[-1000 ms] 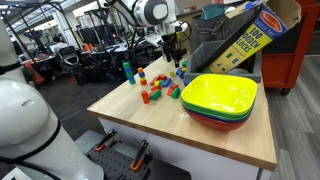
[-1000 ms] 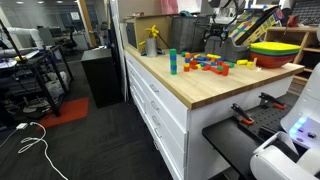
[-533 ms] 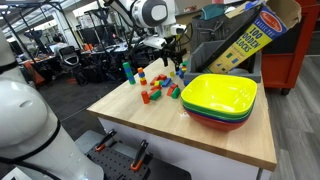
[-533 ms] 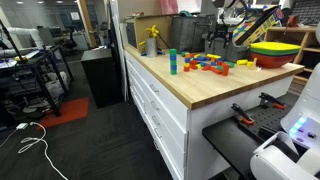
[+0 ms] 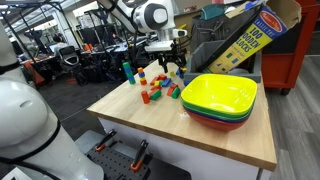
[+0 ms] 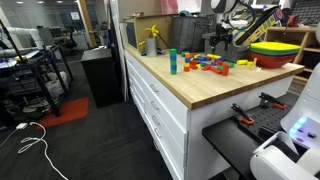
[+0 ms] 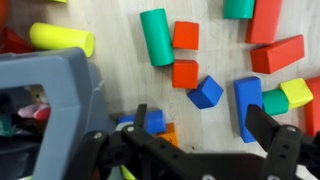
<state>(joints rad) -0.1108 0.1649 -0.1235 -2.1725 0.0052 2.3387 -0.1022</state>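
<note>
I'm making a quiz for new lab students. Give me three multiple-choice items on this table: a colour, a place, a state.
1. The top bowl is: A red; B yellow; C blue.
2. The gripper hangs over: A that bowl; B the floor; C the blocks.
3. The gripper is: A open and empty; B shut on a block; C shut on a bowl.
Answers: 1 B, yellow sits uppermost in the stack; 2 C, the wrist view looks down on blocks; 3 A, its fingers stand apart, gripping nothing.
</note>
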